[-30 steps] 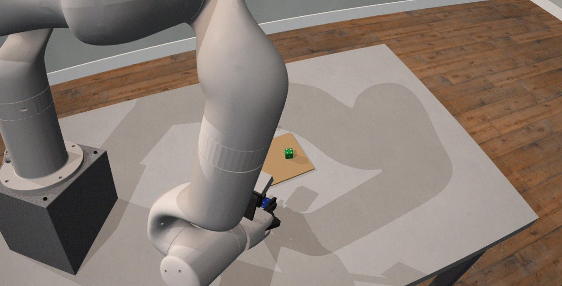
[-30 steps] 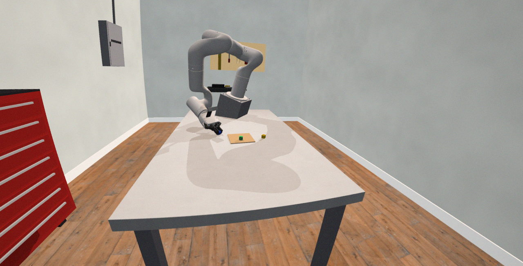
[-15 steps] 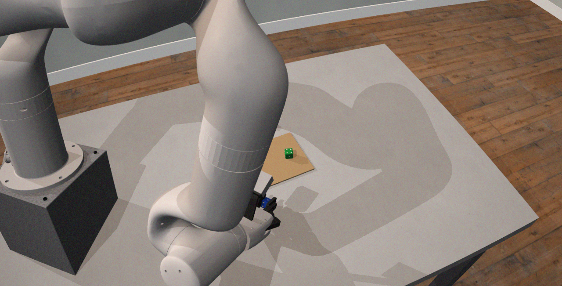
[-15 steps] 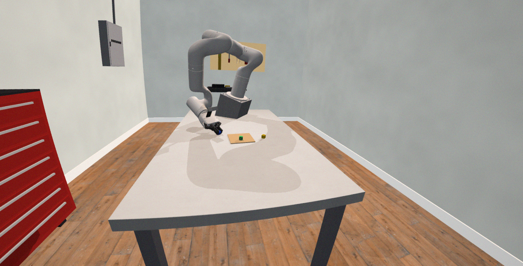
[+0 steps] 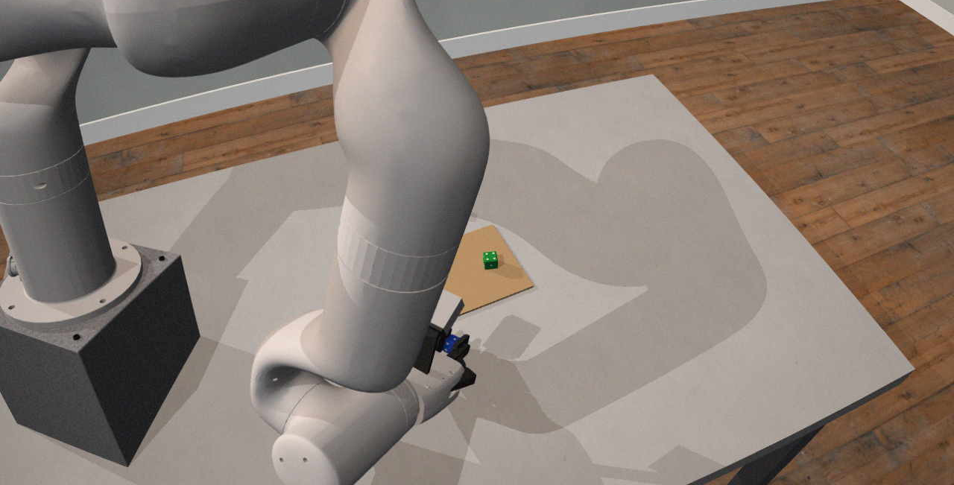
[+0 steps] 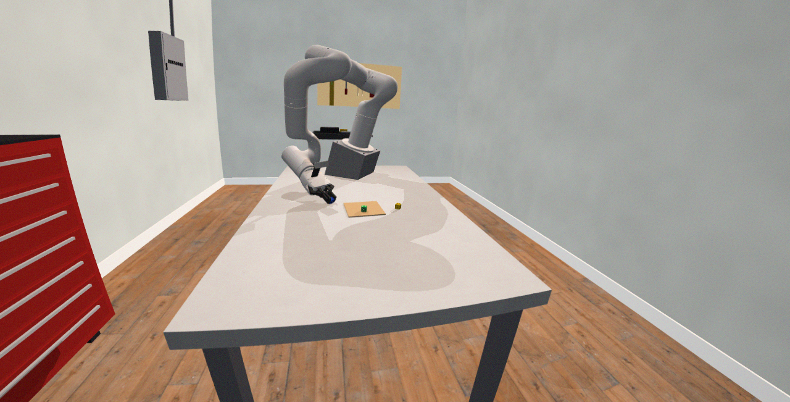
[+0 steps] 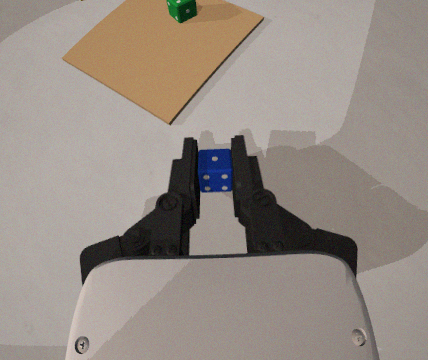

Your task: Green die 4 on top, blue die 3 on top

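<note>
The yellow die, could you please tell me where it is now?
In the exterior view, the yellow die sits on the table, just right of the tan mat.

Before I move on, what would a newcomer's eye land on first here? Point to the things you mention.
Probably the big pale arm (image 5: pixel 407 121) (image 6: pixel 309 70), arching over the table. Next, the bright blue die (image 5: pixel 451 343) (image 6: pixel 332 199) (image 7: pixel 215 170) clamped between the black fingers of the gripper (image 5: pixel 455 343) (image 6: pixel 331 199) (image 7: pixel 214 154). Then the green die (image 5: pixel 490 260) (image 6: pixel 363 209) (image 7: pixel 182 10), sitting on the tan mat (image 5: pixel 475 281) (image 6: pixel 353 212) (image 7: pixel 159 65).
</note>
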Motion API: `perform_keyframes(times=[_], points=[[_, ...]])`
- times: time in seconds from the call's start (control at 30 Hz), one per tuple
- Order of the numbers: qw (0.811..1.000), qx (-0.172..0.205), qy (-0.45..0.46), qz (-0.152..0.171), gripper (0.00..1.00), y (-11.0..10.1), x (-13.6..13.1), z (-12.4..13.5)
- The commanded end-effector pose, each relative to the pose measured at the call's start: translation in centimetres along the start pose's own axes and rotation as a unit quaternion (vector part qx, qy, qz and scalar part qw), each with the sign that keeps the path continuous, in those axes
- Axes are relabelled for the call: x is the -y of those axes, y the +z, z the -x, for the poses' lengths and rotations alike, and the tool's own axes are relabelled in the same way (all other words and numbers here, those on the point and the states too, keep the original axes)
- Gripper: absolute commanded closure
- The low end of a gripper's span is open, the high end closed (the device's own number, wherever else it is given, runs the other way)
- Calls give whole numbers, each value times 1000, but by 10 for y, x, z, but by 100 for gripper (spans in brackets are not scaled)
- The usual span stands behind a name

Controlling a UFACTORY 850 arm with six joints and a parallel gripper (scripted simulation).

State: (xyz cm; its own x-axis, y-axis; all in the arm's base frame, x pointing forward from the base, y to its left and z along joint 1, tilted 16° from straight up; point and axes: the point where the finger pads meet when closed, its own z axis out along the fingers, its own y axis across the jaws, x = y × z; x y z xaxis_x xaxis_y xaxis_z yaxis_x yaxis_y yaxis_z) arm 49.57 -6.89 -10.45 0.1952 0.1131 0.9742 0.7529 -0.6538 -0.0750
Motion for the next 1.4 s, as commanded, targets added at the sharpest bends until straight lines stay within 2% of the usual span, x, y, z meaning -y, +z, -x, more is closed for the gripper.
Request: perform_keyframes(times=[0.0,0.03,0.1,0.13,0.27,0.3,0.37,0.4,1.37], points=[[1000,0,-1,0,81,0,-1,-1],[1000,0,-1,0,77,0,-1,-1],[1000,0,-1,0,77,0,-1,-1],[1000,0,-1,0,72,0,-1,-1],[1000,0,-1,0,72,0,-1,-1],[1000,0,-1,0,68,0,-1,-1],[1000,0,-1,0,68,0,-1,-1],[1000,0,-1,0,64,0,-1,-1],[1000,0,-1,0,64,0,-1,-1]])
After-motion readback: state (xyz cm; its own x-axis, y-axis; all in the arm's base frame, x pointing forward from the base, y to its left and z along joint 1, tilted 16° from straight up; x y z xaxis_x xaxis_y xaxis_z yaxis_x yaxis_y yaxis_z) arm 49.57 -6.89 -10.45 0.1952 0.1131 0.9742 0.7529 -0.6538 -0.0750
